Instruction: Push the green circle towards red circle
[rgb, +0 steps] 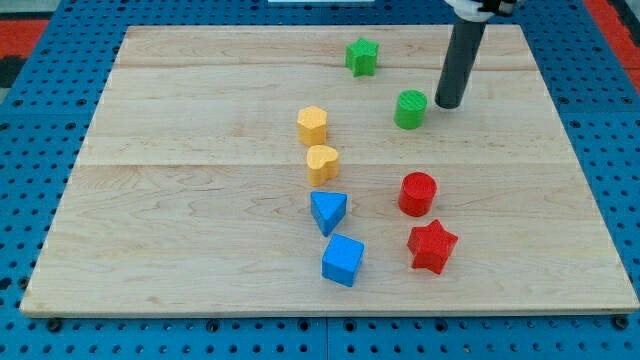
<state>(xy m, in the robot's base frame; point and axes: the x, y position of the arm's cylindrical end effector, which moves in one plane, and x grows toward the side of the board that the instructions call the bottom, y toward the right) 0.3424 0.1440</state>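
The green circle (410, 109) sits on the wooden board in the view's upper right. The red circle (418, 193) lies below it, toward the view's bottom, with a clear gap between them. My tip (447, 104) rests on the board just to the right of the green circle, close to its upper right side; I cannot tell whether it touches. The dark rod rises from the tip to the view's top edge.
A green star (362, 56) lies at the top, left of the rod. A yellow hexagon (312, 125) and a yellow heart (322, 162) sit mid-board. A blue triangle (328, 211) and blue cube (343, 260) lie lower. A red star (432, 246) sits below the red circle.
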